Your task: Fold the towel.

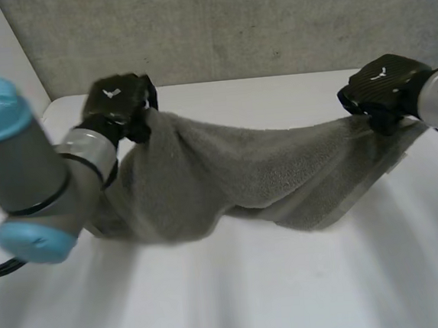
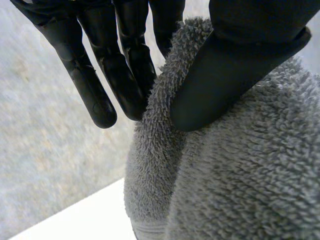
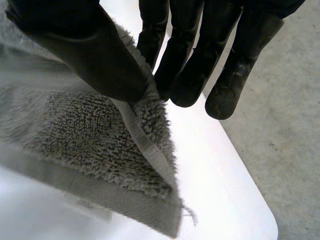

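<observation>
A grey terry towel (image 1: 228, 178) hangs slung between my two hands above the white table (image 1: 292, 296), sagging in the middle with its lower folds near the tabletop. My left hand (image 1: 118, 102) holds its left end up at the far left; in the left wrist view the thumb (image 2: 225, 80) presses the towel (image 2: 240, 180) against the fingers (image 2: 125, 75). My right hand (image 1: 385, 88) holds the right end at the far right; in the right wrist view its thumb (image 3: 95, 55) and fingers (image 3: 190, 65) pinch the towel's hemmed corner (image 3: 145, 145).
A grey wall (image 1: 230, 25) runs behind the table's far edge. In the right wrist view the table's rounded corner (image 3: 260, 220) lies just beyond the towel, with grey floor (image 3: 290, 125) past it. My left arm (image 1: 28, 173) is close to the towel's left side.
</observation>
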